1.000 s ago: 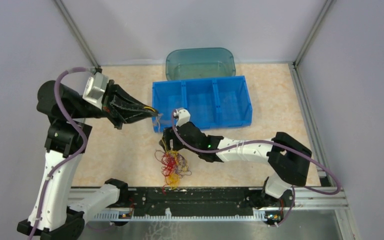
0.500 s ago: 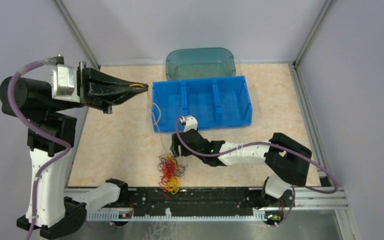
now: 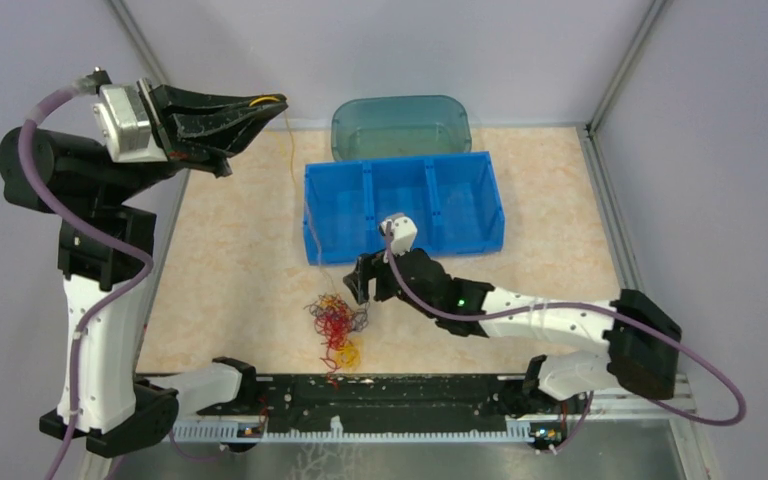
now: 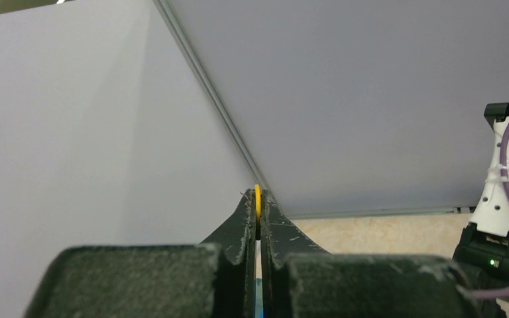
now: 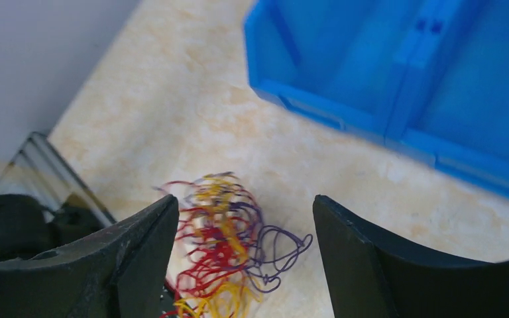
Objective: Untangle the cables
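The cables [image 3: 338, 325] lie clumped near the blue bin's [image 3: 410, 241] front-left corner. The right gripper [image 3: 358, 292] gapes wide between bin and clump, and the left gripper [image 3: 278, 101] (raised, left of the bin) pinches one yellow strand [image 4: 258, 196].

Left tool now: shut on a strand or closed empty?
Shut on a strand: the left tool has a yellow cable pinched between closed tips, and the top view shows it trailing downward.
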Tool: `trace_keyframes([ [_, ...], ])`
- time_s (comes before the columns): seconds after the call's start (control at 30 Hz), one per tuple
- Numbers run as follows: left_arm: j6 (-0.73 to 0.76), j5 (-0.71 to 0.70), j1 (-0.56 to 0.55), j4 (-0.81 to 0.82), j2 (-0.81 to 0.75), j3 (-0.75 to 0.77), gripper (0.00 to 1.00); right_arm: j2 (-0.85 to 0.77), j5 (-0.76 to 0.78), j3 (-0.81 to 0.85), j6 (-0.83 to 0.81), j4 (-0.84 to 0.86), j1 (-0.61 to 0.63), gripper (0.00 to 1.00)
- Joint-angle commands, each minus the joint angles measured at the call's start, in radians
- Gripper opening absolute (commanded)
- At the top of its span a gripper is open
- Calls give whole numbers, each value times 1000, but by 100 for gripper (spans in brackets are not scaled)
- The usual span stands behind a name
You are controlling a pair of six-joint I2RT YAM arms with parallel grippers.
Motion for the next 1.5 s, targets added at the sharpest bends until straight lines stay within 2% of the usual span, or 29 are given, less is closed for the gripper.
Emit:
trace_keyframes([
  [0.0,-2,-6,-2,12,-8,-11,2,-164,-160,-44,-173,173,-2,75],
  [0.13,20,-19,-3,8,11,15,1,-261,-317,-124,-276,281,-2,76],
  [0.27,25,-24,-3,8,43,63,1,-314,-395,-159,-287,409,2,77],
  [0.6,-28,14,-3,2,74,143,1,-22,-343,59,-311,481,1,73],
  [0.77,-24,10,-2,-8,100,199,0,99,-415,96,-234,550,2,70],
  [1.0,-11,-11,-2,2,150,315,0,255,-454,40,-52,679,2,61],
  [1.17,11,-41,-2,30,159,363,0,335,-403,0,5,720,9,59],
  [1.47,158,-253,-2,203,124,364,0,385,-264,-92,36,734,13,61],
])
